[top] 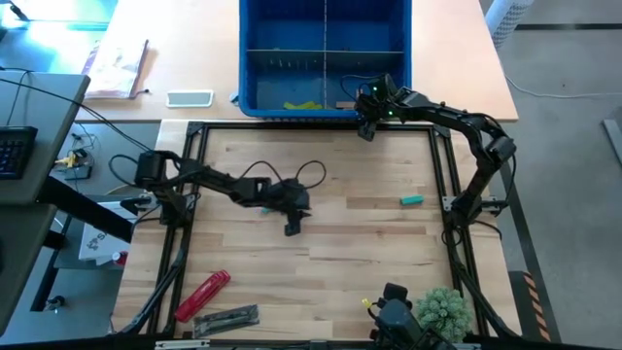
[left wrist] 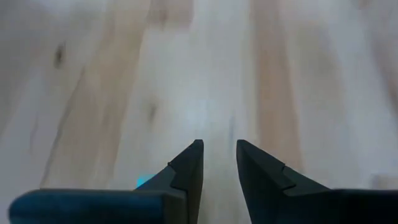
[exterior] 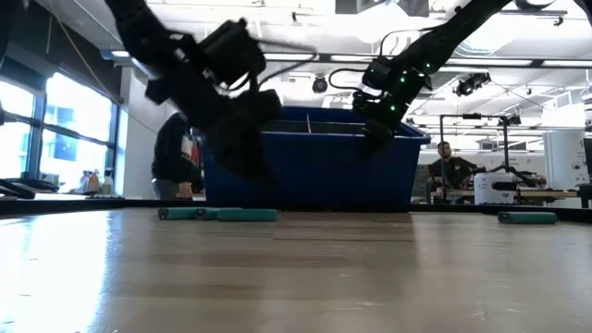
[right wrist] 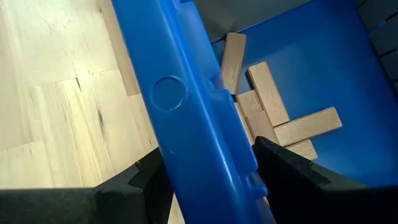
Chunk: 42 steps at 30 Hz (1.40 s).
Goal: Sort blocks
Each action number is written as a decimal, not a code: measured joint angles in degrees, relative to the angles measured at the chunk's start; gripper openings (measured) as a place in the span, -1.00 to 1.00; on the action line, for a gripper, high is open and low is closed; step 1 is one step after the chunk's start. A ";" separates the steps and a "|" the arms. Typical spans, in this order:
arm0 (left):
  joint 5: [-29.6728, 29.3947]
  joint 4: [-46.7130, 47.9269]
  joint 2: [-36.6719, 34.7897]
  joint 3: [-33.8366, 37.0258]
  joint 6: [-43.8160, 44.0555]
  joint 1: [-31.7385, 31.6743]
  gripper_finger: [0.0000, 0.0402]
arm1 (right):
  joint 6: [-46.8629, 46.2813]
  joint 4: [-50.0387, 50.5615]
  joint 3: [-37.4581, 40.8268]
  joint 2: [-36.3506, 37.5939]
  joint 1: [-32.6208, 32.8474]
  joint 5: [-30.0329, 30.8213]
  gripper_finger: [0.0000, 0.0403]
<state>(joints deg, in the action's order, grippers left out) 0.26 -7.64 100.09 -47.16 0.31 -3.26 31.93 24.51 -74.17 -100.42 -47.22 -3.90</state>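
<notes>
Pale wood planks make up the table (top: 321,248), framed by black rails, with a blue bin (top: 326,58) set at its far edge. One teal block (top: 412,200) is seen lying alone on the table's right side, its long axis running left to right, slightly tilted. Near the left gripper (top: 292,226), at mid-table, a sliver of teal (left wrist: 144,182) is glimpsed beside one finger in the left wrist view; three more teal blocks (exterior: 217,214) are seen end to end in the low view, long axes across the picture. The left gripper's fingers (left wrist: 189,165) are parted by a narrow gap with bare wood between them, and nothing is seen gripped.

The right gripper (top: 367,124) is placed at the bin's near wall (right wrist: 186,118), its fingers spread wide on either side of that wall. Inside the bin, about six tan blocks (right wrist: 267,93) are piled in one compartment, pointing various ways. Yellow-green blocks (top: 303,105) are seen in the neighbouring compartment; their number cannot be told.

A red tool (top: 202,294) lies at the table's near left.
</notes>
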 joint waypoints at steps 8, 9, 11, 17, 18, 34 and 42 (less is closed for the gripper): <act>-4.32 -5.61 0.13 4.26 4.92 -0.14 -0.36 | 0.00 0.02 0.00 0.00 -0.01 0.02 -0.03; -4.34 -6.10 0.13 4.26 4.31 -0.14 -0.33 | 0.02 0.02 0.00 0.00 0.02 0.04 -0.03; -4.91 -6.02 0.13 4.22 2.39 -0.14 -0.27 | 0.01 0.01 0.00 0.00 -0.01 0.02 -0.03; -6.49 1.51 -1.64 4.22 0.19 -0.38 -0.21 | 0.02 0.02 0.00 0.00 0.02 0.04 -0.03; -6.74 1.97 -1.71 4.19 0.27 -0.55 -0.21 | 0.02 0.02 0.00 0.00 0.00 0.02 -0.03; -7.39 8.09 -8.35 4.24 7.65 -2.93 -0.17 | 0.02 0.00 0.00 0.00 0.01 0.02 -0.03; -9.35 6.18 -3.93 4.24 7.72 -2.54 0.04 | 0.02 0.02 0.00 0.00 -0.01 0.02 -0.03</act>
<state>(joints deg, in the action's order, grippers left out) -9.09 -1.46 96.17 -42.92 8.03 -5.80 31.94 24.53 -74.17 -100.42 -47.22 -3.87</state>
